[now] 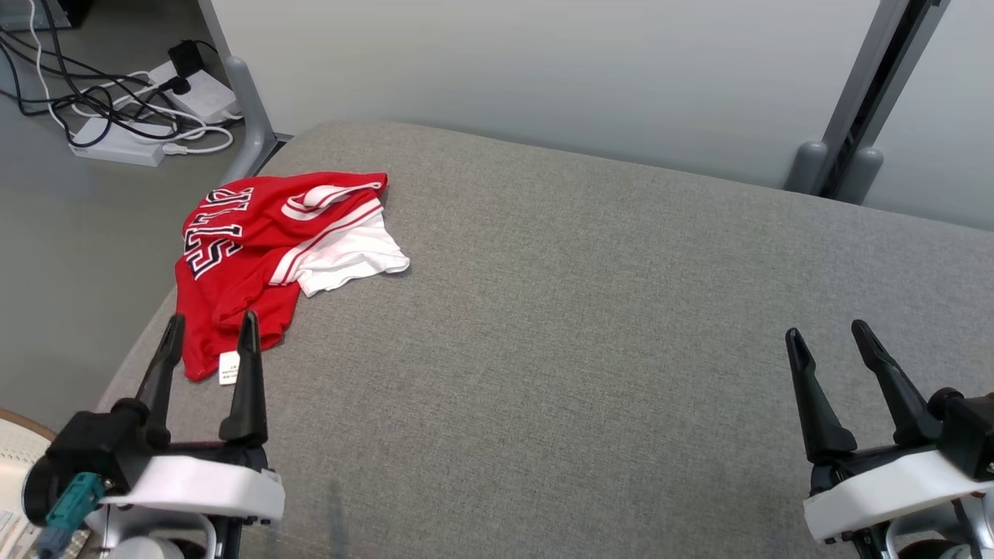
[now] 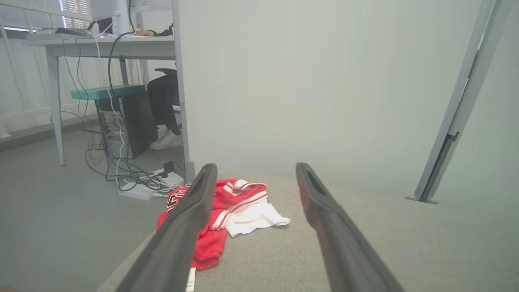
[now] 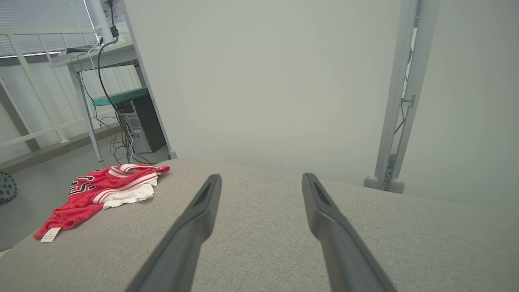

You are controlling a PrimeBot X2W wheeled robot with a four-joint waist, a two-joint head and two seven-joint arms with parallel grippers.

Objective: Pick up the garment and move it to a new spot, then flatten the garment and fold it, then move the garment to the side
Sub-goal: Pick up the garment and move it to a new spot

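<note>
Both arms are hanging low at the near edge of the grey padded surface (image 1: 590,326), and nothing is in either grip. The left gripper (image 1: 213,317) is sitting at the near left with its two dark fingers spread wide, holding nothing. The right gripper (image 1: 826,329) is waiting at the near right, jaws just as wide apart and just as empty.

The garment (image 1: 248,256), a red jersey with white trim and dark lettering outlined in white, is lying crumpled at the far left corner of the surface, right along its left edge. A white panel is spilling out on its right side, and a small white label (image 1: 228,367) is lying at its near hem. From the head camera the left gripper's fingertips are lining up just in front of that hem; whether they are touching the cloth, I cannot tell. The right gripper is sitting well apart from the garment, with bare grey fabric between them.

Beyond the surface a pale partition wall (image 1: 543,70) is rising. On the floor at the far left, white power strips (image 1: 194,89) are lying in a tangle of cables. Past the left fingers, a desk (image 2: 101,42) is standing in the background with a seated person's leg and white shoe (image 2: 167,140) beneath it.
</note>
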